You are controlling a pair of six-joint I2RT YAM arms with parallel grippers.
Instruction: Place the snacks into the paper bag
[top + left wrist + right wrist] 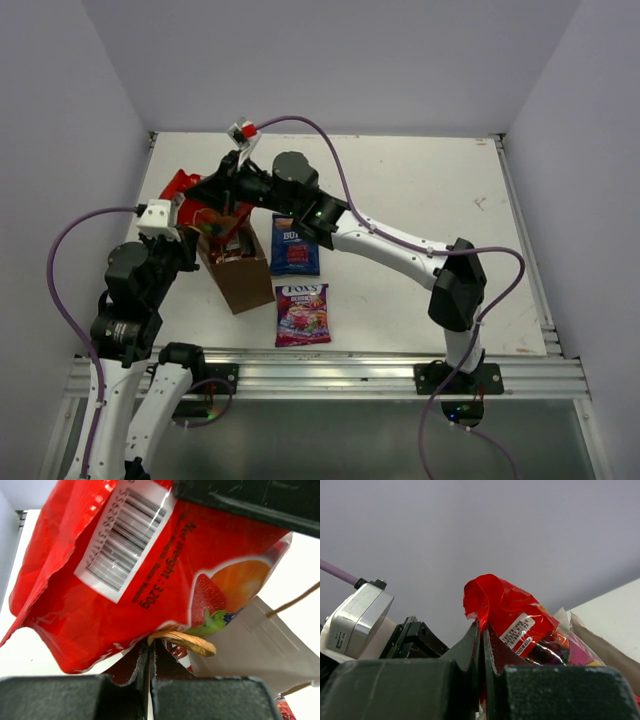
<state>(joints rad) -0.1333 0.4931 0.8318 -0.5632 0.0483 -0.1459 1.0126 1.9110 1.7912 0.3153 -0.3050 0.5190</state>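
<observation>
The brown paper bag (240,280) stands upright at the left of the table. My right gripper (228,200) is shut on the top edge of the red sweets bag (183,187) and holds it tilted over the bag's mouth. The right wrist view shows its fingertips (482,627) pinching the red packet (512,610). My left gripper (195,238) is shut on a handle of the bag, with the red packet (100,605) just above it. The blue Burts bag (295,245) and the purple Fox's bag (302,313) lie flat right of the paper bag. The Burts bag is the chip bag.
A string handle (295,600) hangs by the bag's pale inner wall (250,640). The right arm (400,250) reaches across the table's middle. White walls close in the table on the left, back and right.
</observation>
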